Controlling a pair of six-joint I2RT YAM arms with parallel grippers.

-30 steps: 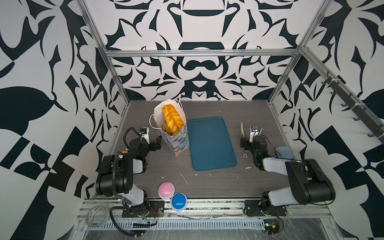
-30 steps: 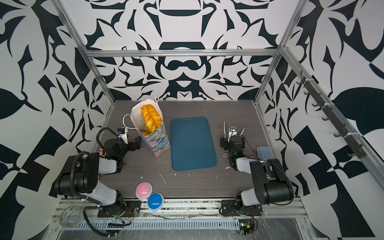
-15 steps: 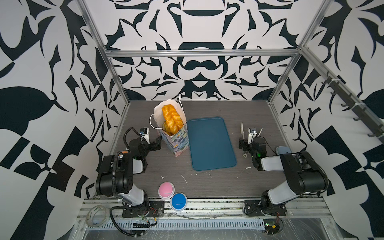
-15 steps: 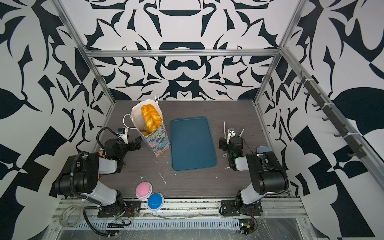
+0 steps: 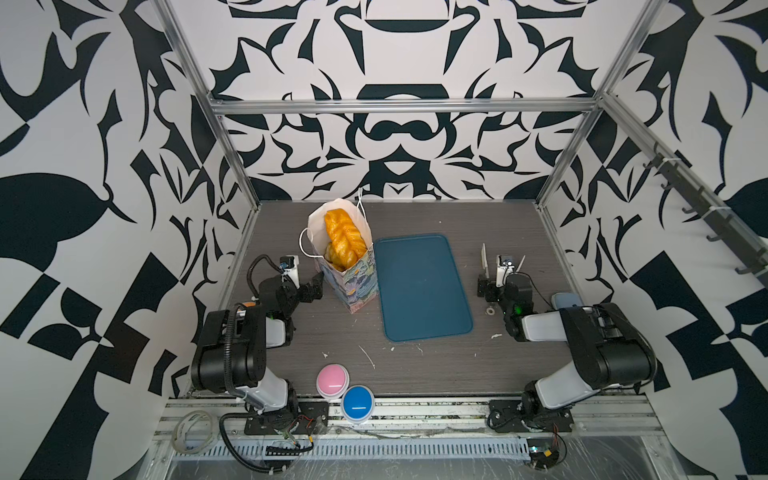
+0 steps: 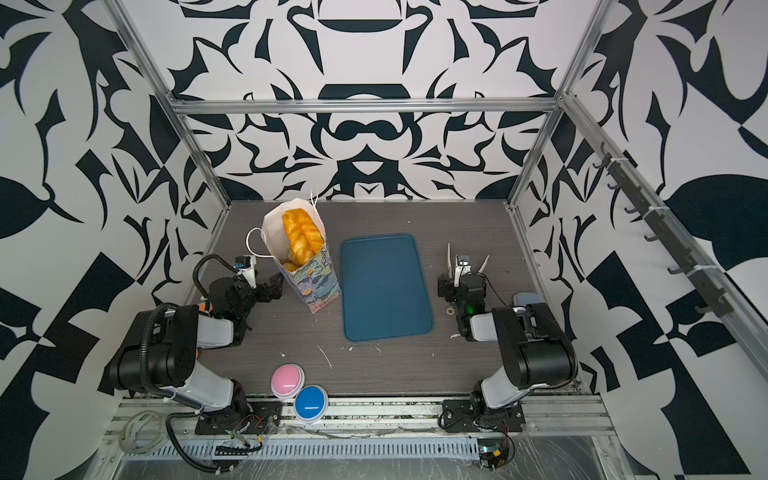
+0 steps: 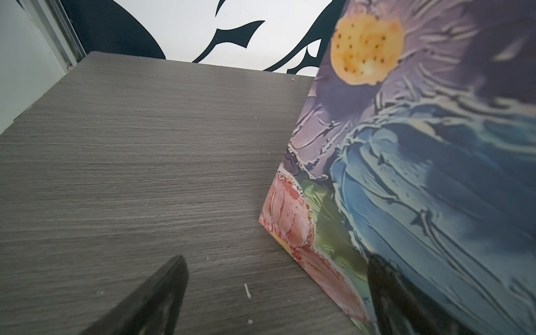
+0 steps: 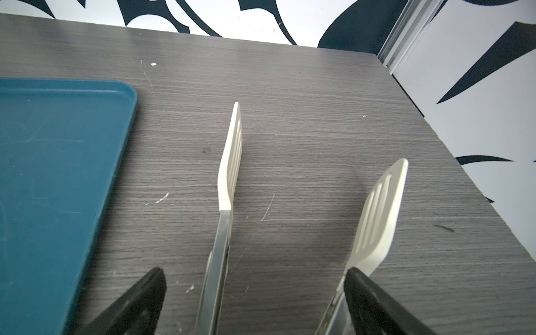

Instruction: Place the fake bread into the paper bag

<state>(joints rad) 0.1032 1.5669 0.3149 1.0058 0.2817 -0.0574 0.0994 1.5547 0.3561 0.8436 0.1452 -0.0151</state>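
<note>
i judged that the filling was done or nearly done. the next move called only for a check that no piece was left outside, without pushing the paper bag (image 5: pixel 357 284) over.

the left gripper (image 7: pixel 278 262) had its jaws spread wide and held nothing. one jaw was over the bare table (image 7: pixel 130 145). the other was right at the printed side of the paper bag, and i could not tell if it touched the paper. the right gripper (image 8: pixel 255 271) also had its jaws wide apart. between them ran the two arms of a pair of tongs (image 8: pixel 230 162), their white slotted ends spread and empty. one arm lay against a jaw and the other stood apart from its jaw, so i could not tell if the tongs were really gripped.

further out, the bag stood upright just beside the blue tray (image 5: pixel 419 286), which was bare. the fake bread (image 5: pixel 343 237) was inside the bag: a braided loaf stuck out of the open mouth, with more golden pieces under it. no bread that i could make out showed on the table in both top views.
</note>
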